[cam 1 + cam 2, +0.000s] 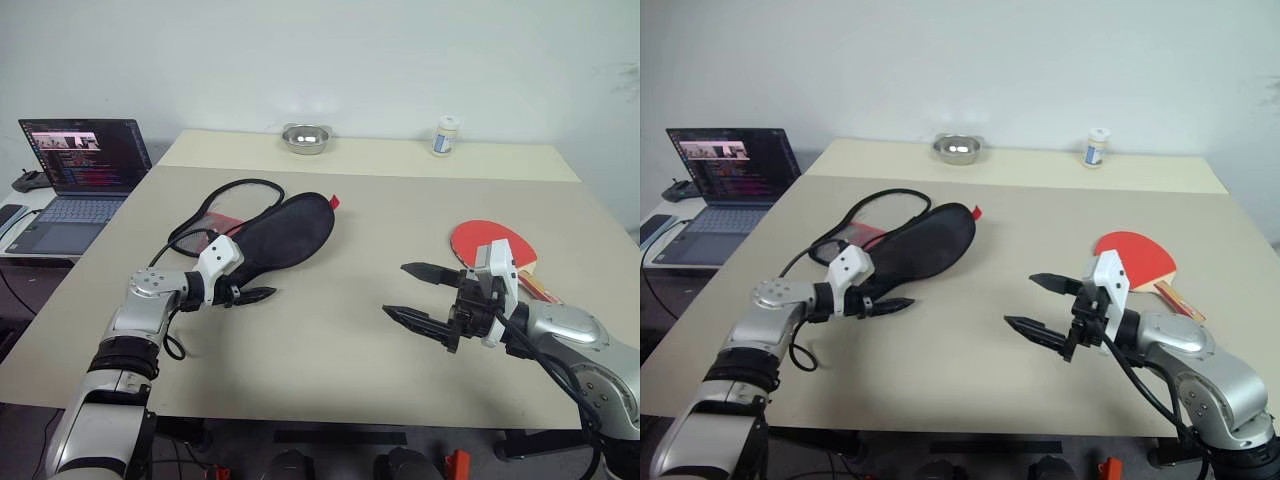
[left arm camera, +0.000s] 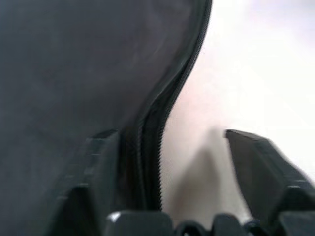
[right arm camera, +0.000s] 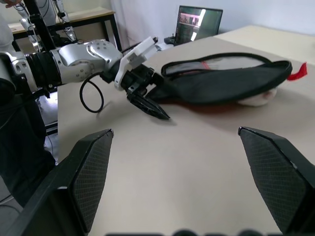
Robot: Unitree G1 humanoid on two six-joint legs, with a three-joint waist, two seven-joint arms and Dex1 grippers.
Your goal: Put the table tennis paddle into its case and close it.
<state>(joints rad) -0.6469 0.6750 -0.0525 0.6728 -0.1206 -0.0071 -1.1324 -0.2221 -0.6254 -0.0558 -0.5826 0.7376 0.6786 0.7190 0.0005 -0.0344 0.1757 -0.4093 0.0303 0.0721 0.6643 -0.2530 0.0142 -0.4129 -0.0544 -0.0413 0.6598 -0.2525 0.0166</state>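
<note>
One case (image 1: 285,232), long axis diagonal: your left pincer (image 1: 250,294), part-open, straddles its near edge; right pincer (image 1: 422,293) spread wide.

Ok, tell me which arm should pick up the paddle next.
Right. The right gripper hovers open just in front of the table tennis paddle, while the left gripper is across the table at the case.

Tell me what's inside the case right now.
The case lies unzipped on the table, its upper flap lifted. Red lining and something white show in the gap; deeper inside is hidden. The table tennis paddle lies apart, outside it.
</note>
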